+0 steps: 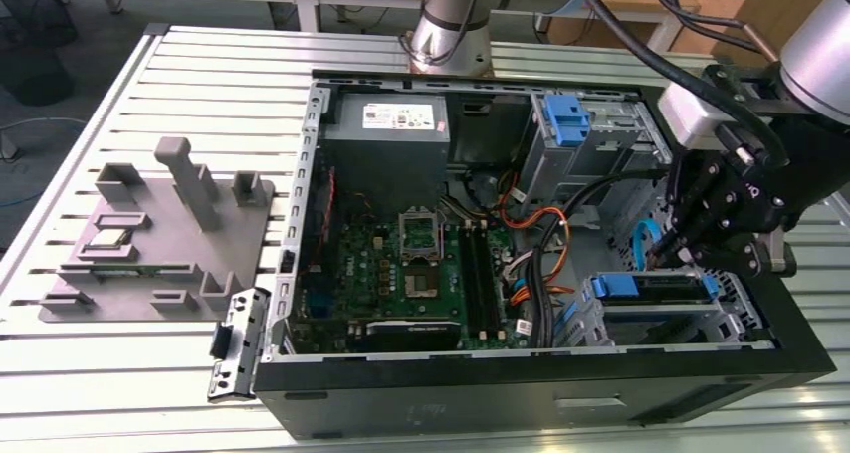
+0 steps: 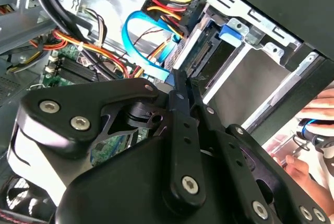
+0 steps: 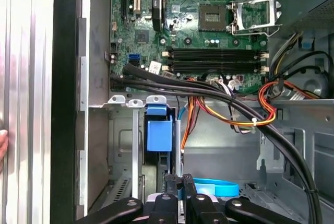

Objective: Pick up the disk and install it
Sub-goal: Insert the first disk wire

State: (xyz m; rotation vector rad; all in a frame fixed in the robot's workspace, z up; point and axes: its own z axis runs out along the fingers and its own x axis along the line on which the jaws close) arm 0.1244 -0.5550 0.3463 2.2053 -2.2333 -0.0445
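Sitting upright on its edge in the drive cage (image 1: 739, 319) at the front corner of the open computer case (image 1: 531, 405), the disk (image 1: 651, 288) shows its bright blue carrier tab toward the motherboard (image 1: 398, 274). In the first wrist view the same blue tab (image 3: 159, 132) stands in the cage's slot beside white plastic clips. In the second wrist view the disk's grey body (image 2: 198, 51) lies inside the metal cage, with a flat blue data cable (image 2: 136, 36) looping just beside its end.

The gripper (image 1: 672, 260) hangs directly over the disk, tips down at its end. Its jaws are drawn together on what appears to be the blue data cable; whether the tips touch the disk I cannot tell.

Farther into the case, a lone blue bracket (image 1: 564, 120) sits in the upper bay, next to the grey power supply (image 1: 392, 119). The case rests on a slatted metal table (image 1: 133, 398), with a grey fixture block (image 1: 146, 264) on the exterior view's left. A person's hand (image 2: 308, 167) is near the case's outer wall.
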